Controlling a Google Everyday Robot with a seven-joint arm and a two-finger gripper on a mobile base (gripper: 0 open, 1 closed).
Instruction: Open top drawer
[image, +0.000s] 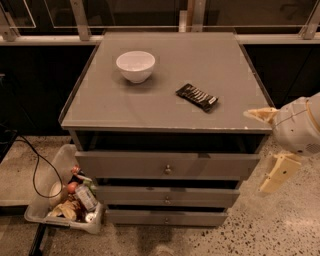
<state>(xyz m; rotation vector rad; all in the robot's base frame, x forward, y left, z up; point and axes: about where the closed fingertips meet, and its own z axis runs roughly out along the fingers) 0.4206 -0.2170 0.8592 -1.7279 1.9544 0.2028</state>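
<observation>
The top drawer (130, 165) is the widest grey front under the cabinet top, with one small round metal knob (167, 170) at its centre. It stands pulled out a little, with a dark gap above it. My gripper (267, 147) is at the right edge of the view, beside the cabinet's right front corner and clear of the drawer. Its two cream fingers (274, 173) stand wide apart, one at the tabletop edge, one lower by the drawer's right end. It holds nothing.
Two narrower drawer fronts (167, 197) sit below. On the cabinet top (100, 107) are a white bowl (135, 65) and a dark snack bar (197, 97). A clear bin of snacks (65, 202) and a black cable (37, 172) lie on the floor at left.
</observation>
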